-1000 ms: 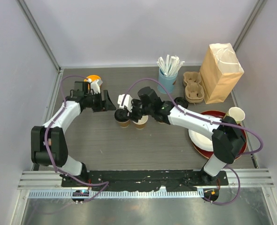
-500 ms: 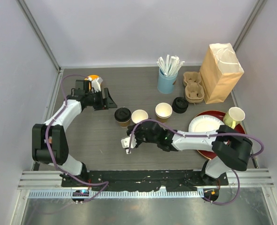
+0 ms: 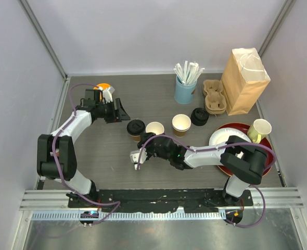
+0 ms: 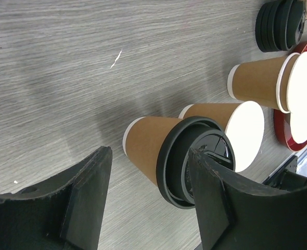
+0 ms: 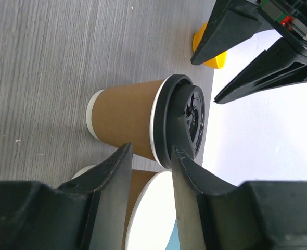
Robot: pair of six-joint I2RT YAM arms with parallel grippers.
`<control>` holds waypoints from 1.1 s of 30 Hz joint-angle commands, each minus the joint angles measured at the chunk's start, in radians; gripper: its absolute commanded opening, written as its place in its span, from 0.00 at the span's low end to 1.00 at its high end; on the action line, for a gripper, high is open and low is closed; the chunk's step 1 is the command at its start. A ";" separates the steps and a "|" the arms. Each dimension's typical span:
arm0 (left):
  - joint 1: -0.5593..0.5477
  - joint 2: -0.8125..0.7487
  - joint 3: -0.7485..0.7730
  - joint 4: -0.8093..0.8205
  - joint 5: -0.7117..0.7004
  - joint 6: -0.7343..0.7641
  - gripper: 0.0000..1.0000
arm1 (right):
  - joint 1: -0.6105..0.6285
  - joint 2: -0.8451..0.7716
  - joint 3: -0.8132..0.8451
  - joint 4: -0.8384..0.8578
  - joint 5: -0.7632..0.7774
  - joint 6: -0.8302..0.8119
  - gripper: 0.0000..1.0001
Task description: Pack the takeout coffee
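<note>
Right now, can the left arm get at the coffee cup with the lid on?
Probably yes. The left gripper stands open beside the lidded cup, with only bare table between; the right gripper is apart, on its near side.

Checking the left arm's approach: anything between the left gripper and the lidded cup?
No. Only bare table lies between the left gripper and the lidded cup. The top view shows it, and the left wrist view agrees.

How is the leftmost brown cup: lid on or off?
Lid on. A black lid covers the leftmost brown cup; the next cup beside it shows its white inside, uncovered.
</note>
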 commanded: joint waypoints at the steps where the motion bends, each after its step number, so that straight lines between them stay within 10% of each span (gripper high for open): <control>1: -0.016 0.008 -0.005 0.039 0.020 -0.014 0.64 | 0.007 0.003 0.014 0.050 0.035 -0.053 0.40; 26: -0.039 0.013 0.000 0.008 0.014 0.012 0.58 | 0.005 0.036 0.018 -0.001 0.029 -0.033 0.29; 33: -0.039 -0.016 0.020 -0.015 -0.003 0.049 0.58 | 0.004 -0.176 0.161 -0.399 -0.226 0.229 0.44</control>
